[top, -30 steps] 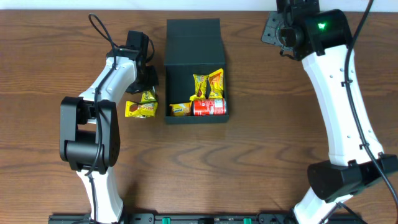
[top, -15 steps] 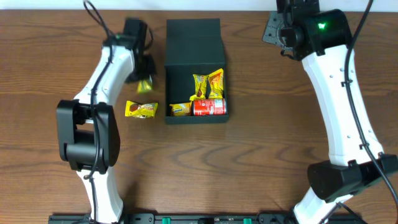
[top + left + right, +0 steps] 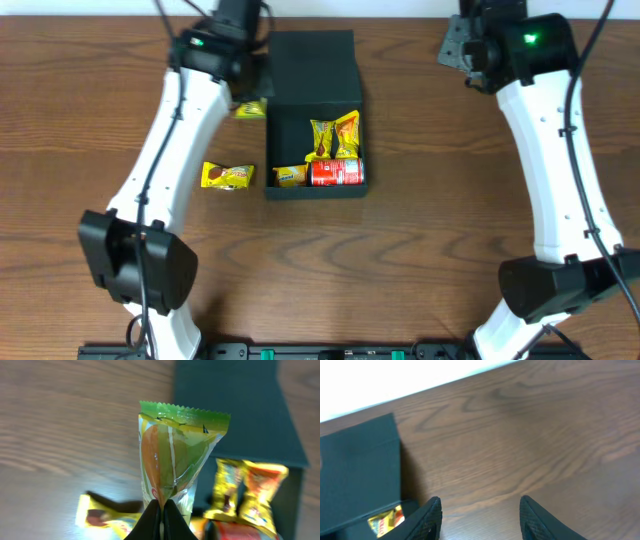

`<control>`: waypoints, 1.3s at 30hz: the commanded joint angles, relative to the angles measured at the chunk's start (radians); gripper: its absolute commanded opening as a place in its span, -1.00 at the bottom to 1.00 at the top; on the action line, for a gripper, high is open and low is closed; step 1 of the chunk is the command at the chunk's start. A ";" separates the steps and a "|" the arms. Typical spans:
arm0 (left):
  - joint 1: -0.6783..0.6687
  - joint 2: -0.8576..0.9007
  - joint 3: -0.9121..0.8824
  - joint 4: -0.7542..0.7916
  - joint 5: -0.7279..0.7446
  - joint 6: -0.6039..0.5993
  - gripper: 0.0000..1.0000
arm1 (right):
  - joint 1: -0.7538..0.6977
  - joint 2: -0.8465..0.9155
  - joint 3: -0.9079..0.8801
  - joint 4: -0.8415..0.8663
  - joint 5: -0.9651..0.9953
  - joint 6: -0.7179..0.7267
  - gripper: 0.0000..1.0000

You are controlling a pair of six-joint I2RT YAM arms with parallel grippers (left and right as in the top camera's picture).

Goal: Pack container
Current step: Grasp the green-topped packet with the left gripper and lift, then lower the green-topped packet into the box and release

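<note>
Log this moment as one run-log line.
left gripper: shut on green-yellow packet, beside open container | right gripper: open, empty | in container: red can, packets | table: one loose packet

Nothing here can actually be read. The packet (image 3: 175, 460) pinched in the left fingers (image 3: 150, 522) has a small red-and-white mark near its six o'clock end, too blurred to make out. The red can (image 3: 336, 173) at the five o'clock corner of the container (image 3: 310, 60) shows pale marks, too small to read.
</note>
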 commanded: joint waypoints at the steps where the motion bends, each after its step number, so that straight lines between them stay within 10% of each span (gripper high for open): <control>1: -0.046 0.011 -0.043 0.026 -0.016 0.002 -0.88 | -0.040 -0.001 -0.003 -0.010 0.003 -0.011 0.02; 39: -0.172 0.174 -0.179 0.125 0.007 -0.240 -0.88 | -0.125 0.000 -0.003 -0.023 -0.076 -0.026 0.10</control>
